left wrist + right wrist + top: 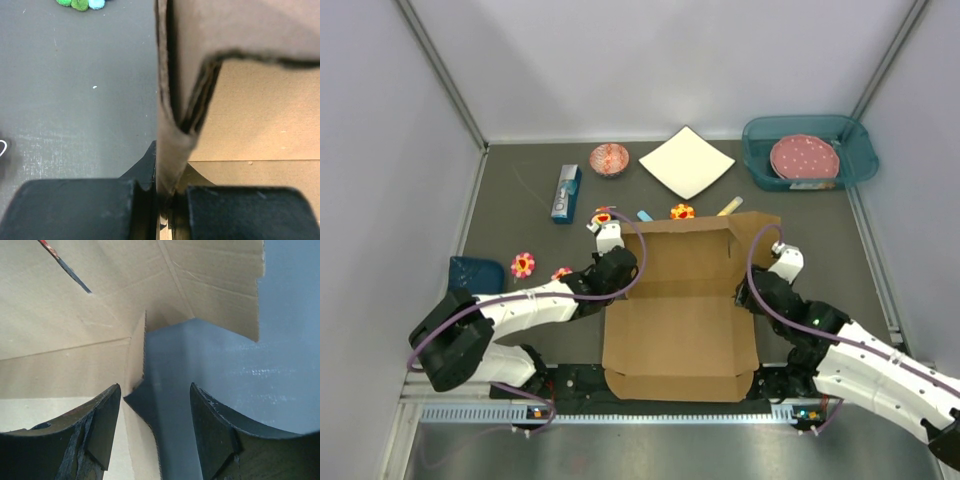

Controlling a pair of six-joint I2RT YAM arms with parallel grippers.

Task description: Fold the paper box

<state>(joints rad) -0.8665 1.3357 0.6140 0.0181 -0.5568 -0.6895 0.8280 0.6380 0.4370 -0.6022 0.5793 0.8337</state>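
The paper box (680, 335) is a brown cardboard sheet lying in the middle of the table, between the two arms. Its base is flat and its back panel (705, 248) is raised. My left gripper (617, 272) is at the box's left edge. In the left wrist view it (167, 202) is shut on an upright side flap (172, 145). My right gripper (757, 292) is at the box's right edge. In the right wrist view it (155, 400) stands open. The side wall's edge (136, 360) rises between the fingers, close to the left fingertip (107, 420), with nothing gripped.
Behind the box lie a white square sheet (686, 162), a red bowl (610, 158), a blue carton (566, 192) and small flower toys (523, 264). A teal bin (757, 160) with a pink plate sits at the back right. A dark blue basket (477, 272) is at the left.
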